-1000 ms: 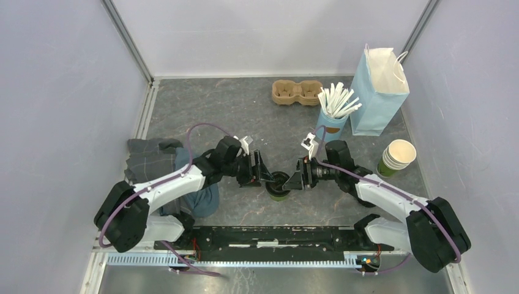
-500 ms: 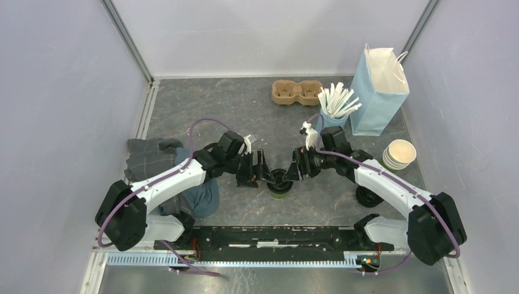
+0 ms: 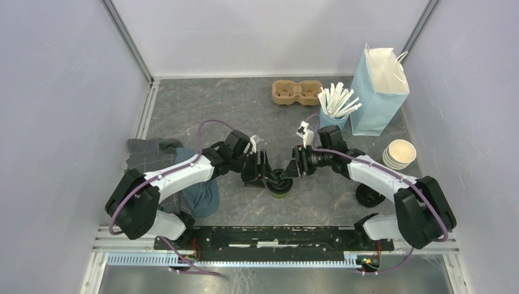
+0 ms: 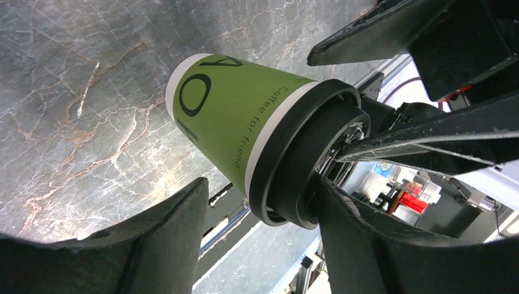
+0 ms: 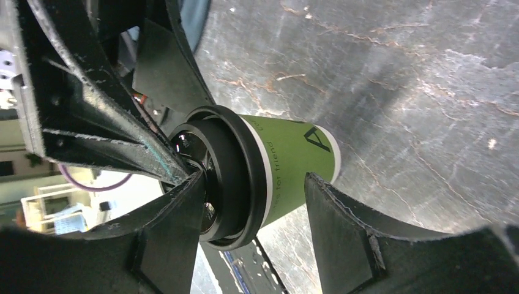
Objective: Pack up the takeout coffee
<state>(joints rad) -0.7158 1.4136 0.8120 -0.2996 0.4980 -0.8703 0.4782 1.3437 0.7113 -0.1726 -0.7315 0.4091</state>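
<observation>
Both claws had edged closer around the small dark-green paper cup with a round black plastic lid (image 3: 279,184), which stayed upright between them. The left claw (image 3: 268,176) and right claw (image 3: 287,173) straddled the lid with jaws spread, neither clamping. Judging by that, lifting had not begun.

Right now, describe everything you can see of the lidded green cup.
The cup is green paper with dark lettering, a white rim band and a black plastic lid, pressed on. It stands upright on the grey table, near its front. Two sets of jaws flank its top; whether they touch it is unclear.
</observation>
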